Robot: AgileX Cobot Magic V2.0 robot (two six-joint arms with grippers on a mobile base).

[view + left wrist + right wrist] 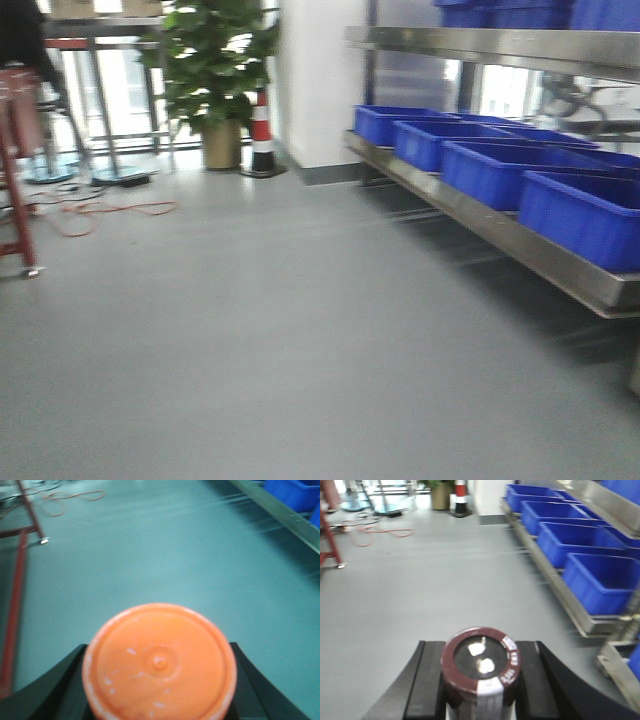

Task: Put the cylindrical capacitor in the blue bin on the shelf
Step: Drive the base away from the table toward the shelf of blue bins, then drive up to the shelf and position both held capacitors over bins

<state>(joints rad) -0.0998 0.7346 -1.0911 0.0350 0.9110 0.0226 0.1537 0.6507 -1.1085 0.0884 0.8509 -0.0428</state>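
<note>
We see the grey floor (250,330) running to the steel shelf (500,235) on the right. Blue bins (580,215) sit there in a row just behind its front rail. A potted plant (215,60) and a striped cone (262,135) stand by the far wall. Our left hand (159,680) is clamped on an orange disc (159,662). Our right hand (480,680) grips the capacitor (481,660) upright, above the floor and apart from the shelf. The white print on its sleeve is too blurred to read.
</note>
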